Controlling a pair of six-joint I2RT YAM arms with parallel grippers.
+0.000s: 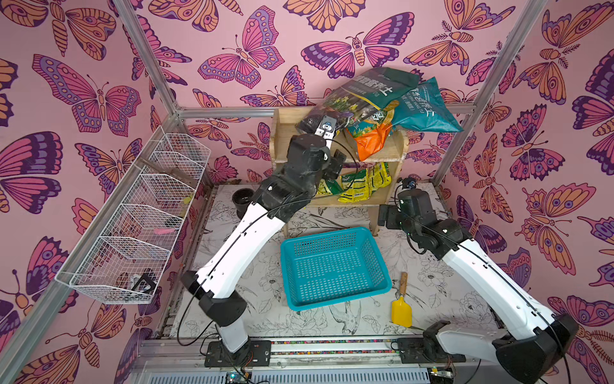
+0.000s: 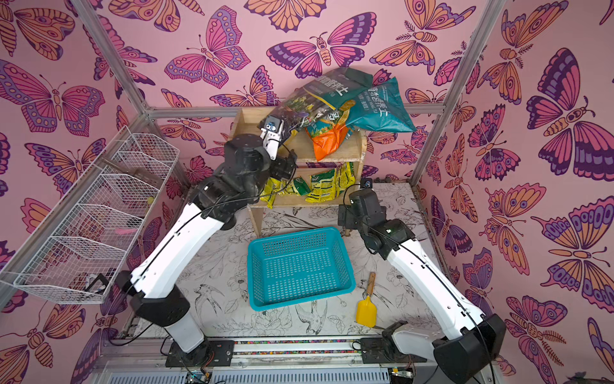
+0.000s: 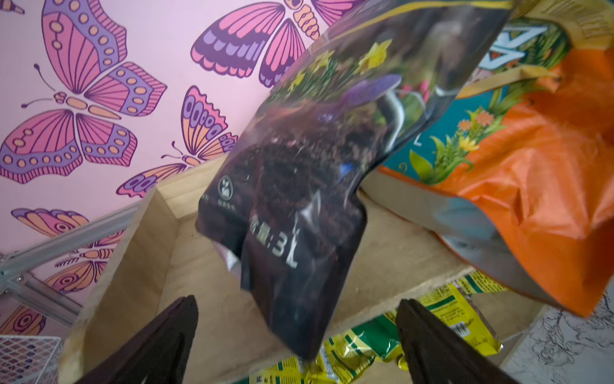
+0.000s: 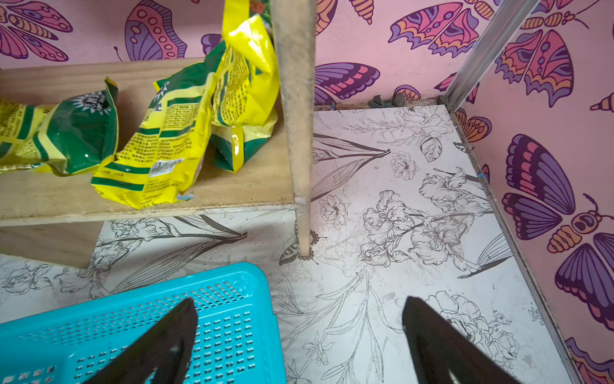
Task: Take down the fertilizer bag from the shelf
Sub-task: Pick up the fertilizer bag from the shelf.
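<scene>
Two sets of jaws, both spread and empty; the dark fertilizer bag (image 1: 362, 96) is up on the shelf's (image 1: 282, 139) top tier.
On the table (image 1: 259, 292), the shelf carries that bag leaning against teal and orange bags (image 1: 422, 109). Its long axis slants down toward the left arm (image 1: 239, 239), whose jaws bracket its lower end, seemingly without touching. The right jaws sit low by the shelf leg, farther off. The teal basket (image 1: 329, 246) is empty, and yellow-green packets (image 4: 166, 149) lie on the lower tier.
</scene>
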